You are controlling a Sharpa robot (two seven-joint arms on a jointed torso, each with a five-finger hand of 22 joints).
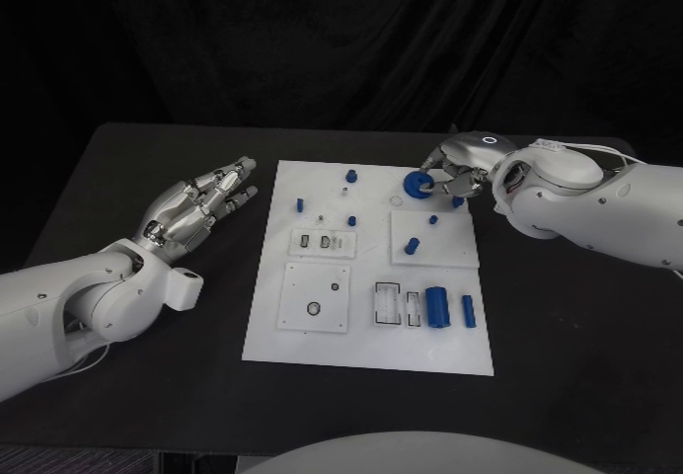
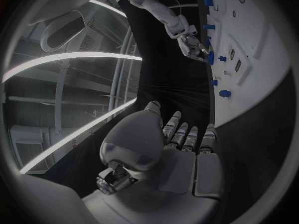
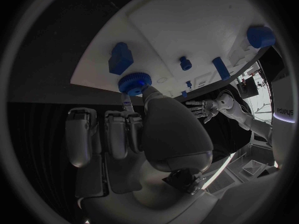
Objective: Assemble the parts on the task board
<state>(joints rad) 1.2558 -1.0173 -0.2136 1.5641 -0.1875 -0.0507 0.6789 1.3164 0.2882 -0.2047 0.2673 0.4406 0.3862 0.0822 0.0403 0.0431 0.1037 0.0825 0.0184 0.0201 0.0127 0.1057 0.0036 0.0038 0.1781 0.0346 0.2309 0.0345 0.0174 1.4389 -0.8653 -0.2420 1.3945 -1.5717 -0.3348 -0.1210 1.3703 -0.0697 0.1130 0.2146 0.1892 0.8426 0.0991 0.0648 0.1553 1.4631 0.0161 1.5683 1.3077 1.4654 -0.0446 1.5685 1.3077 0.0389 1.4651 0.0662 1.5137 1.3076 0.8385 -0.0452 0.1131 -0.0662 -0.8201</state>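
We see a black counter (image 1: 142, 415) with a white board (image 1: 373, 341) lying flat in its middle, long side running away from us. The counter stays bare on both sides of the board and along its near edge.

The board carries several raised white plates. A near plate (image 1: 316, 296) on its left side has a large round hole and a small one. To its right, a thick blue cylinder (image 1: 438, 306) and a thinner blue bar (image 1: 469, 311) lie side by side next to narrow slots. Farther back, a square plate (image 1: 431, 237) holds a blue peg (image 1: 412, 246) standing upright. Small blue pegs also stand near the far edge (image 1: 350, 176) and the left edge (image 1: 300, 205).

The left robot hand (image 1: 199, 205) rests over the counter just left of the board, fingers stretched out and slightly apart, holding nothing.

The right robot hand (image 1: 453, 178) hangs over the board's far right corner and pinches a blue ridged wheel (image 1: 418, 185) between thumb and fingers. From its wrist, the wheel sits at the fingertips (image 3: 127, 103), close above the board's edge, beside a blue block (image 3: 120, 58).
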